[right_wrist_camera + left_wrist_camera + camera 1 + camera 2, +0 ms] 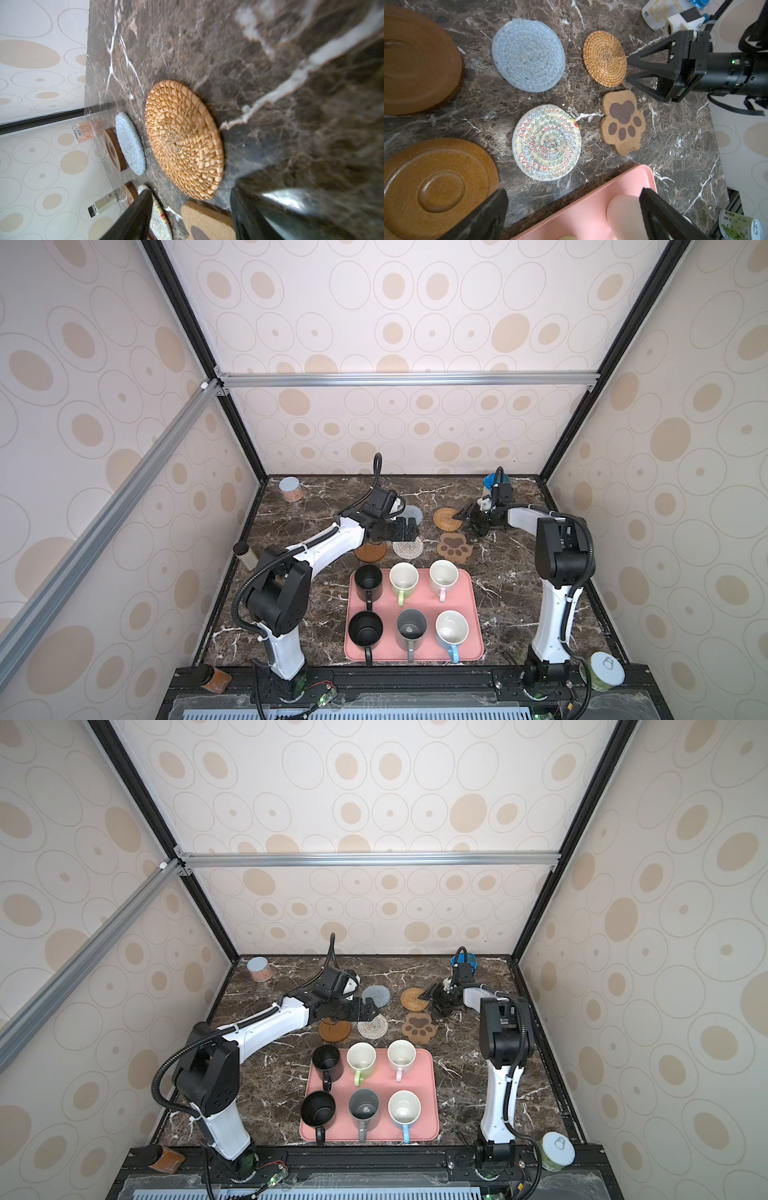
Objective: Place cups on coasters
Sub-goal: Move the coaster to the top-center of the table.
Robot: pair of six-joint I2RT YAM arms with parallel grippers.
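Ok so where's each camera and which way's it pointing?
Top views: high above the robot's side, looking down on the table; left arm and right arm show.
Left wrist: above the whitish woven coaster, looking down; open left end effector shows, right end effector opposite.
Right wrist: low, skimming toward the orange rattan coaster; its own end effector shows.
Shared: all views show that coaster.

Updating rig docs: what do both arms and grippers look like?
On left arm and right arm: white link shells, black joints, black corrugated cable conduits. The left gripper and right gripper are black; the right's fingers are open triangular frames, green light behind.
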